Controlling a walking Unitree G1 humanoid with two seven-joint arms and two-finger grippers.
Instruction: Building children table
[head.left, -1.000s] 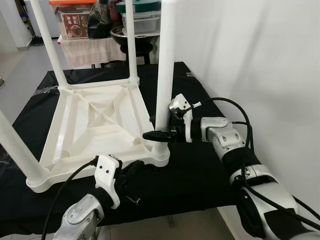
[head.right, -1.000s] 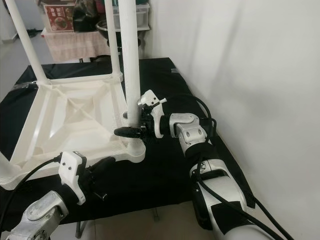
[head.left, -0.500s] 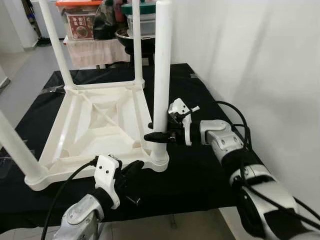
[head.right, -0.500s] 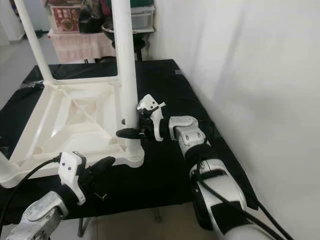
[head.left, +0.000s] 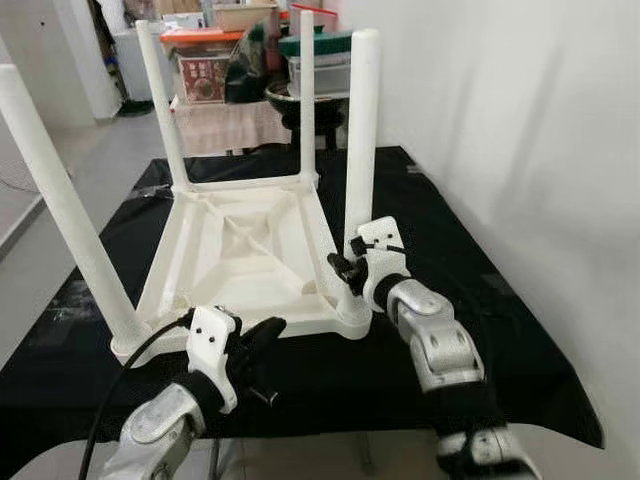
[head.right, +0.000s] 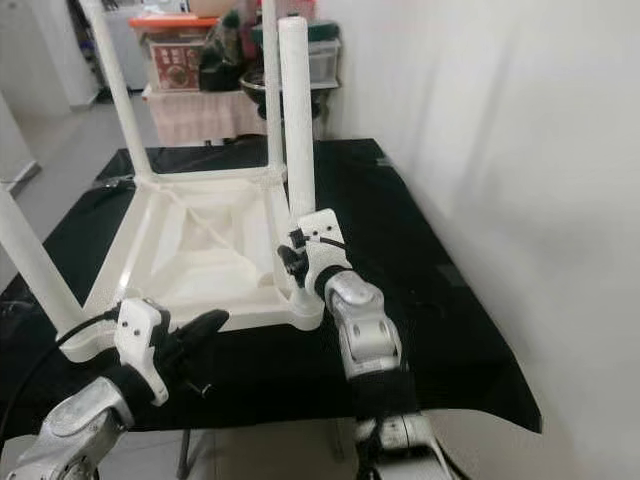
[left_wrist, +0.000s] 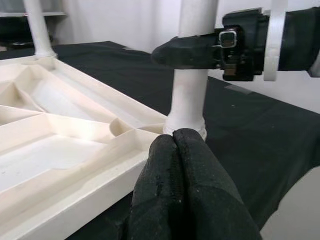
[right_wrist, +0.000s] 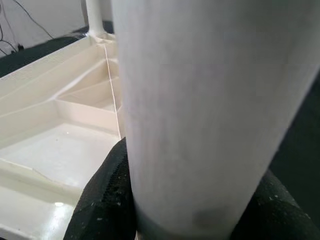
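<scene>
Upturned table on cloth, boxes behind.

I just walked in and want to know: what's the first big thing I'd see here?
A white table lying upside down on a black cloth, its four legs pointing up. The right tool is clamped around the near right leg low down, and the left tool sits shut by the table's near edge.

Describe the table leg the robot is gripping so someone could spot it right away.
On the black-covered table lies an upturned white children's table with four legs pointing up. The gripped leg stands at the near corner on the robot's right, the right gripper clamped round it low down.
</scene>
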